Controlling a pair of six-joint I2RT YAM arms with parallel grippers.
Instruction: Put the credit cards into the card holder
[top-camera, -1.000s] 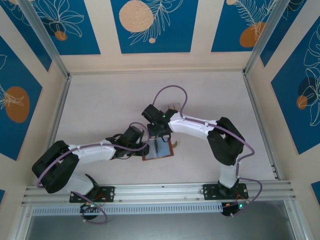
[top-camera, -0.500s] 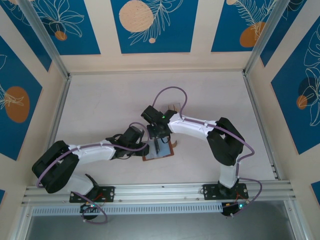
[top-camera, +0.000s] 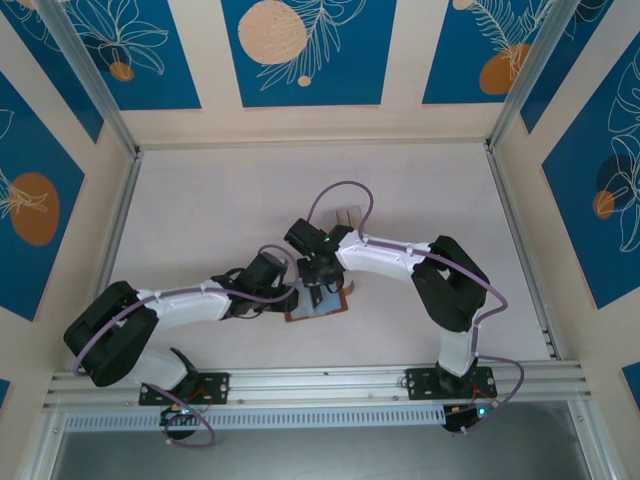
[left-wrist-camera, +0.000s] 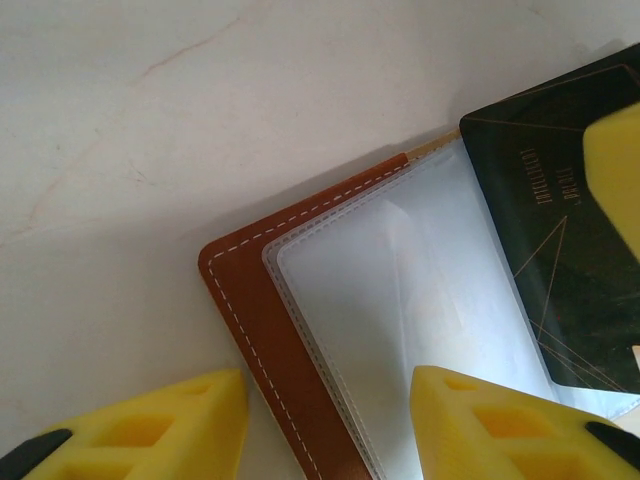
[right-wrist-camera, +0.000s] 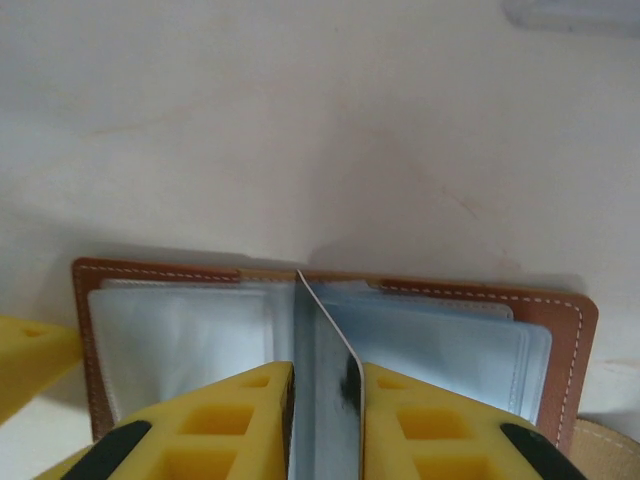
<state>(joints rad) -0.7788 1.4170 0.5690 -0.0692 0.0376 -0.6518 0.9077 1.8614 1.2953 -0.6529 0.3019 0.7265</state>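
The card holder (right-wrist-camera: 565, 335) lies open on the table, brown leather with pale sleeves, also seen in the top view (top-camera: 327, 309). A dark credit card (right-wrist-camera: 322, 340) stands on edge at its middle fold, leaning between the fingers of my right gripper (right-wrist-camera: 325, 410). Those jaws stand a little apart, wider than the card. The left wrist view shows the same card (left-wrist-camera: 560, 250), black with gold lines. My left gripper (left-wrist-camera: 330, 425) is open and straddles the holder's left edge (left-wrist-camera: 250, 320), one finger (left-wrist-camera: 500, 420) over the sleeve and the other on the table.
A clear plastic stand (top-camera: 345, 217) sits just beyond the right wrist. A tan piece (right-wrist-camera: 610, 450) shows by the holder's right corner. Both arms (top-camera: 180, 300) (top-camera: 400, 258) meet over the holder at the table's centre. Aluminium rails edge the table.
My right gripper has dipped slightly toward the holder, and its jaws have parted a little around the card. The left arm has stayed still.
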